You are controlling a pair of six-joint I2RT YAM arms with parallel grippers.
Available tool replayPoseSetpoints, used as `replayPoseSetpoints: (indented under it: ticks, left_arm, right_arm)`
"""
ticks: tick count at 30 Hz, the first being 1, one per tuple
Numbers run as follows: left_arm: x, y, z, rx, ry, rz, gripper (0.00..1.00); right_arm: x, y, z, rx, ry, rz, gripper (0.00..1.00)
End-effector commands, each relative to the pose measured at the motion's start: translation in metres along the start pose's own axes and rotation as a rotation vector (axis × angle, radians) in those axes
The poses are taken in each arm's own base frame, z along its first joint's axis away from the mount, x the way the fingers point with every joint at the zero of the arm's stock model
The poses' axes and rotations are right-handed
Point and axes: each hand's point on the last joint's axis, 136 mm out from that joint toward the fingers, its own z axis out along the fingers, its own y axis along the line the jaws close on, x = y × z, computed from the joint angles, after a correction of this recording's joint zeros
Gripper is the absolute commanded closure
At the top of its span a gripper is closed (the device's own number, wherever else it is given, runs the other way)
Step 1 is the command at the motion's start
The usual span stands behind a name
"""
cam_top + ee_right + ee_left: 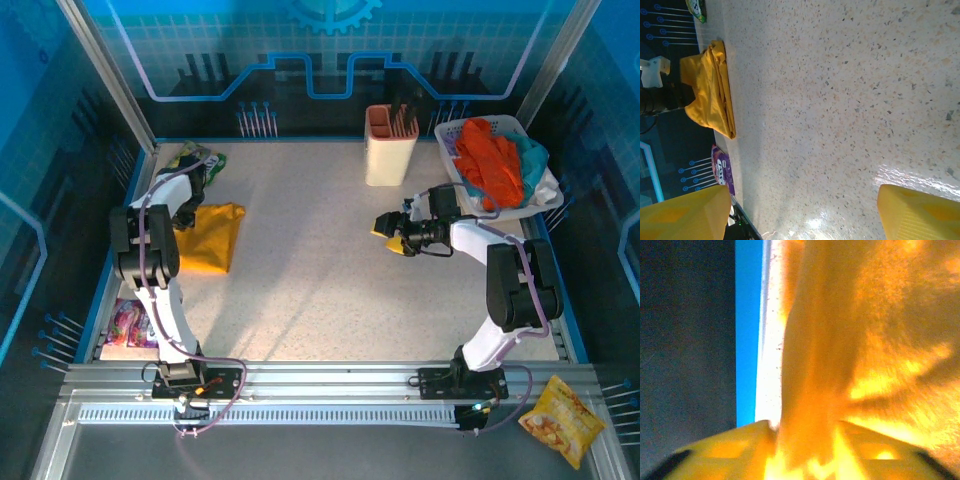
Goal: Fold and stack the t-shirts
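Note:
A mustard-yellow t-shirt (212, 236) lies folded near the table's left edge, also seen as a folded pile (710, 90) in the right wrist view. My left gripper (188, 212) sits at its back left corner. In the left wrist view its jaws (805, 432) stand apart, open, with a ridge of the yellow cloth (880, 315) still between them. Orange-red t-shirts (490, 160), a teal one (530, 155) and a whitish one (545, 190) are heaped in the white basket (450, 131). My right gripper (383, 233) (805, 210) hovers open over bare tabletop, holding nothing.
A cream holder (390, 150) stands beside the basket at the back. A green-yellow snack packet (195, 160) lies at the back left, a purple packet (130, 322) (722, 170) at the front left, an orange snack bag (562, 418) beyond the front rail. The blue side wall (747, 330) is close to my left gripper.

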Motion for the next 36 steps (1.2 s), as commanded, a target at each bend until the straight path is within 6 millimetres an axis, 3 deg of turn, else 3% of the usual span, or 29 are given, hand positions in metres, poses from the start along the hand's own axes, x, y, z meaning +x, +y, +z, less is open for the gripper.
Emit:
replayPoseSetpoints:
  ticks: [1,2,3,10,15,21,31,36]
  left_arm:
    - [-0.011,0.019,-0.007,-0.044,-0.027,-0.058,0.27]
    - [-0.012,0.021,-0.009,-0.044,-0.031,-0.068,0.18]
    - [-0.012,0.023,-0.012,-0.039,-0.037,-0.080,0.17]
    - [-0.023,0.015,-0.057,0.062,-0.136,-0.113,0.14]
    - [-0.027,-0.003,-0.097,0.207,-0.232,-0.162,0.13]
    - [-0.022,-0.042,-0.148,0.386,-0.387,-0.146,0.10]
    - [-0.005,-0.094,-0.164,0.751,-0.582,-0.259,0.02]
    - [-0.002,-0.106,-0.148,0.775,-0.780,-0.340,0.01]
  right_arm:
    - [0.008,-0.003,0.004,-0.009,0.035,0.006,0.22]
    - [0.008,-0.003,0.004,-0.009,0.036,0.005,0.22]
    - [0.009,-0.003,0.004,-0.008,0.038,0.007,0.22]
    - [0.007,-0.004,0.005,0.011,0.034,-0.007,0.22]
    - [0.001,-0.002,-0.004,0.072,0.006,-0.054,0.22]
    - [-0.010,-0.007,-0.023,0.208,-0.070,-0.141,0.20]
    - [-0.043,-0.030,-0.077,0.540,-0.327,-0.284,0.19]
    - [-0.055,-0.051,-0.118,0.758,-0.504,-0.355,0.17]
